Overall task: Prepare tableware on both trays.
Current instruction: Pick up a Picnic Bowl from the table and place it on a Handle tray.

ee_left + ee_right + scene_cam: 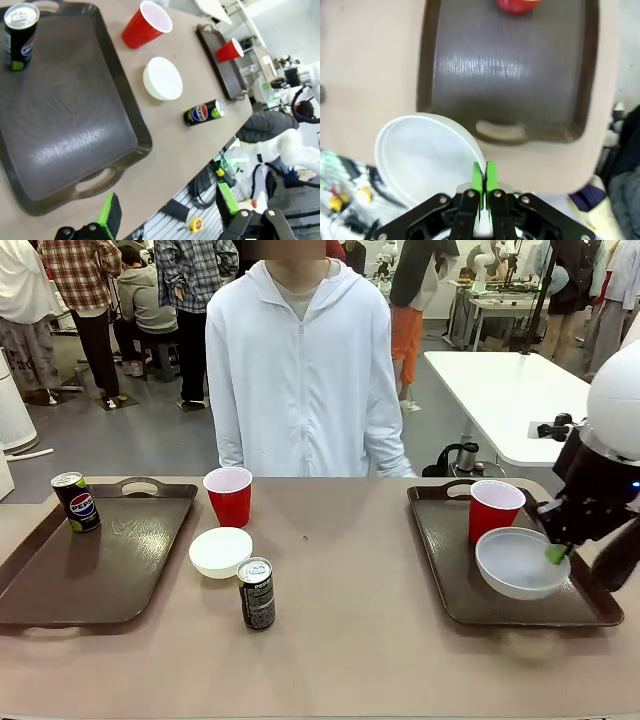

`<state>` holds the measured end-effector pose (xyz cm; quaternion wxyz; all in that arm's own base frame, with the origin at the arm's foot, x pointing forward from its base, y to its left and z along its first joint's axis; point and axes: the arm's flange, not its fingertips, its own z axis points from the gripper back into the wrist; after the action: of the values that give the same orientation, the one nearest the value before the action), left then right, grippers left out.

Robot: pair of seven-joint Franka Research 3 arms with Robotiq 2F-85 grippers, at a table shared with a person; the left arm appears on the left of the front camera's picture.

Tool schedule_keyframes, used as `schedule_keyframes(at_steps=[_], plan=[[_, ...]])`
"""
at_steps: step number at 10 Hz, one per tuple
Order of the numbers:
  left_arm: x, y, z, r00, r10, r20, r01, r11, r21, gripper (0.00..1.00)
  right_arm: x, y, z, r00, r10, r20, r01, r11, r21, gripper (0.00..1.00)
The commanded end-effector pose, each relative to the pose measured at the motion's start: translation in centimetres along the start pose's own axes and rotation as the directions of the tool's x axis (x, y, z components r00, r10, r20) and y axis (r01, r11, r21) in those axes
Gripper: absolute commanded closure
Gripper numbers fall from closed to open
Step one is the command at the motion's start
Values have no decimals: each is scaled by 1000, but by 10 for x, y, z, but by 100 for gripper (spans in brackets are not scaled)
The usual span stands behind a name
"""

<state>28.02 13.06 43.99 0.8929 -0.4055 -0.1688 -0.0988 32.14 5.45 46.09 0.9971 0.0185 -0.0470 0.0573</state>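
Front: my right pincer (556, 553) is clamped on the rim of the white bowl (518, 565), which sits low over the right tray (445, 560). I can't tell if it is touching. A red cup (495, 508) stands just beyond the pincer.

Left wrist: the left pincer (168, 206) is spread wide with nothing between. The left tray (65, 125) lies ahead, with a can (20, 35) at its far corner.

Right wrist: the pads (477, 179) are pressed together on the bowl's rim. The bowl lies to their left and the tray lies past them.
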Motion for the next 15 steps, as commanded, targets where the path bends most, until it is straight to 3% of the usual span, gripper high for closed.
schedule_keyframes(at_steps=[1, 8, 15], plan=[[0, 0, 1, 1000, -3, 6, 3, 1000, -7, 0, 19, 2, -37, 1000, -13, 13, 12, 1000, 24, 98], [0, 0, 1, 1000, -3, 6, 3, 1000, -7, 0, 71, -17, -85, 995, -94, 37, 90, 990, 108, 98], [0, 0, 1, 1000, -3, 6, 3, 1000, -7, 0, 97, -31, -117, 986, -167, 11, 165, 983, 80, 98]])
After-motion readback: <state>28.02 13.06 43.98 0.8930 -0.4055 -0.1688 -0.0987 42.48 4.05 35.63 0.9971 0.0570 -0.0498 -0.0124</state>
